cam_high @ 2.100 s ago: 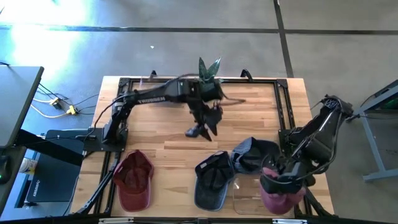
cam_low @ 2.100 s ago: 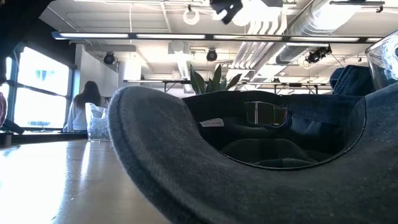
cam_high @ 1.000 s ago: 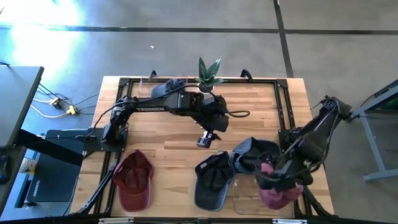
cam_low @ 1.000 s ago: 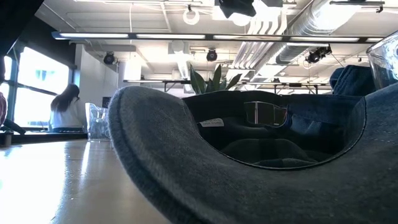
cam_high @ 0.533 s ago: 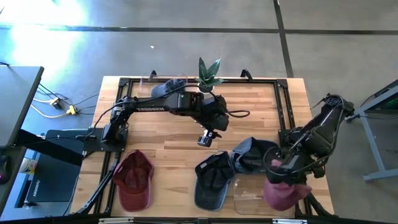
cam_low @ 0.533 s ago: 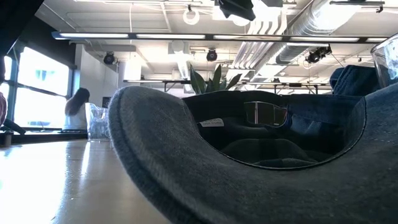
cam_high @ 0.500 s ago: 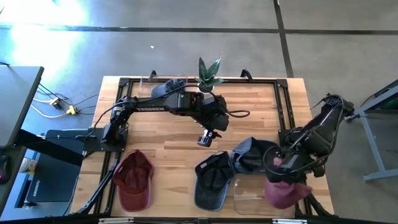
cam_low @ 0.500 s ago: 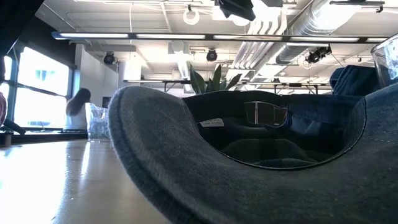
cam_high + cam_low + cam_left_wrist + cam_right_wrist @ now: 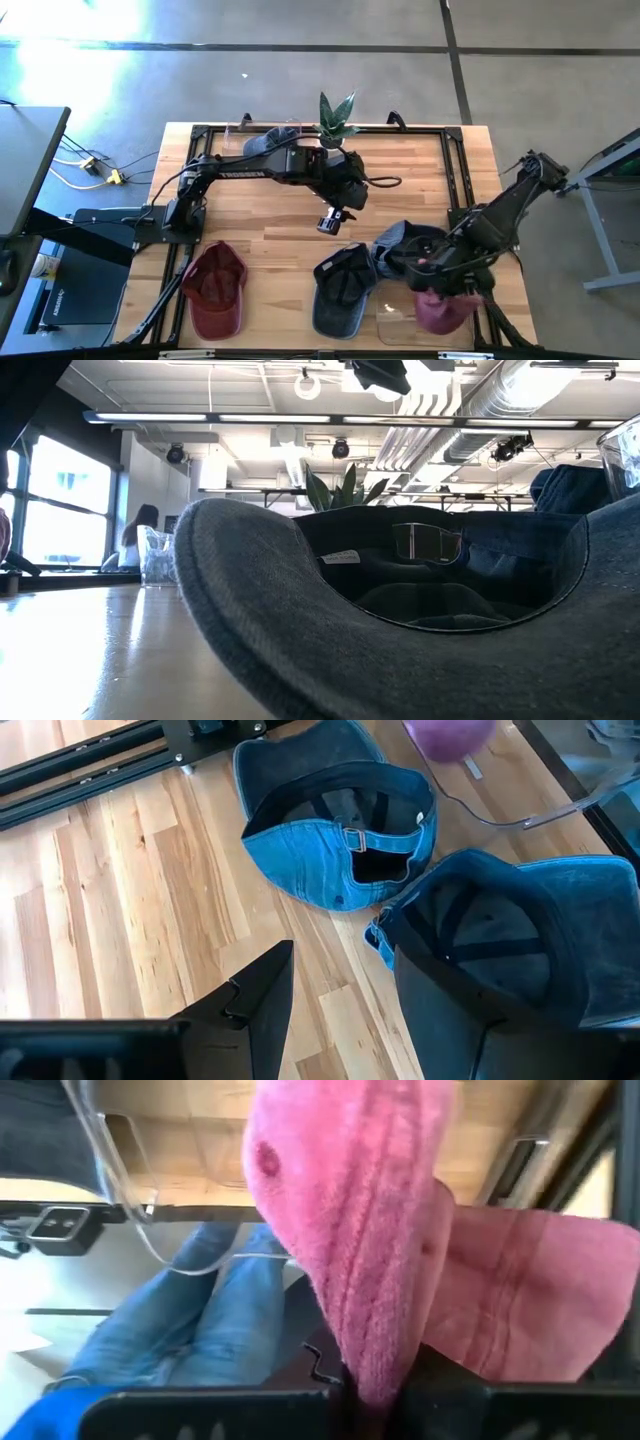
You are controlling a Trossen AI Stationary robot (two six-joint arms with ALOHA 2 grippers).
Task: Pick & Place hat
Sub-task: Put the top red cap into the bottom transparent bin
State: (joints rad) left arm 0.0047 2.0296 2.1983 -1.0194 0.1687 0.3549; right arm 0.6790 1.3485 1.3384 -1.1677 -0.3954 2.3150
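Note:
My right gripper [image 9: 442,276] is shut on a pink hat [image 9: 442,308] at the table's near right corner. The hat fills the right wrist view [image 9: 370,1210]. My left gripper [image 9: 328,222] hangs open and empty above the table's middle; in its wrist view [image 9: 340,1020] it looks down on a light denim cap [image 9: 335,830] and a dark blue cap [image 9: 520,950]. Both lie crown down on the wood, hollow side up. The dark blue cap [image 9: 400,610] fills the low view. My right gripper pinches a fold of the pink hat's cloth [image 9: 372,1365] between its two fingers. The hat stretches away from the fingers, and a flat part [image 9: 530,1300] spreads out to one side. Whether any part rests on the table, I cannot tell.
A red cap [image 9: 213,290] lies at the near left. A clear tray [image 9: 398,318] sits by the pink hat. Another cap [image 9: 268,140] and a plant [image 9: 335,112] stand at the far edge. A black frame [image 9: 455,180] rims the table. A person's legs [image 9: 200,1310] show beyond the near edge.
My right gripper has moved only a little, still holding the pink hat, which now lies partly over the clear tray. A person in the room behind has moved.

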